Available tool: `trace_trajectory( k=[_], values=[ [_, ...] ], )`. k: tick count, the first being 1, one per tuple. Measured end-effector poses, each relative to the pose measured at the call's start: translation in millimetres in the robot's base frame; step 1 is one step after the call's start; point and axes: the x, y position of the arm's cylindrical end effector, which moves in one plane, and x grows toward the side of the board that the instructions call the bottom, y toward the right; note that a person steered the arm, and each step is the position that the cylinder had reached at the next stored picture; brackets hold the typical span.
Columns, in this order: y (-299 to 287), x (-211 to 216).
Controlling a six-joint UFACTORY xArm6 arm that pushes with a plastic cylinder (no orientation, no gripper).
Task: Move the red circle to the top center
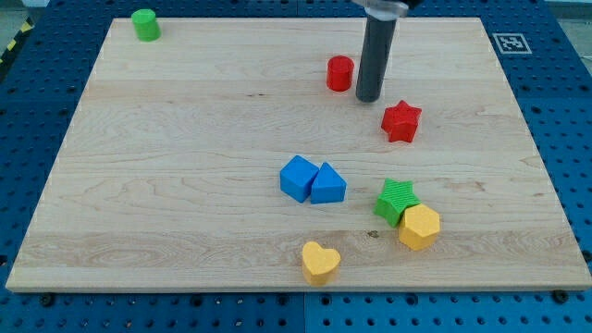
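Right now my tip (369,98) is resting on the wooden board (185,185), just to the view's right of the red circle (340,73), close beside it; whether it is touching, I cannot tell. I am carrying no fingers, only a dark rod, so nothing is opening, closing or gripping. The rod's upper part is being cut off by the view's top edge. The red circle is sitting in the upper part of the board, slightly right of centre. A red star (401,121) is lying toward the view's lower right of my tip, apart from it. Farther down, a blue cube (299,178) and a blue triangular block (327,184) are touching. A yellow hexagon (419,227) is partly covering a green star (396,200), hiding its lower right. A yellow heart (320,262) is sitting near the bottom edge, and a green cylinder (145,24) at the top left corner.
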Motion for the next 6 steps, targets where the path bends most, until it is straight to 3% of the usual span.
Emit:
trace_trajectory(
  k=[2,6],
  values=[
    [-3,-31],
    [-45,-36]
  ],
)
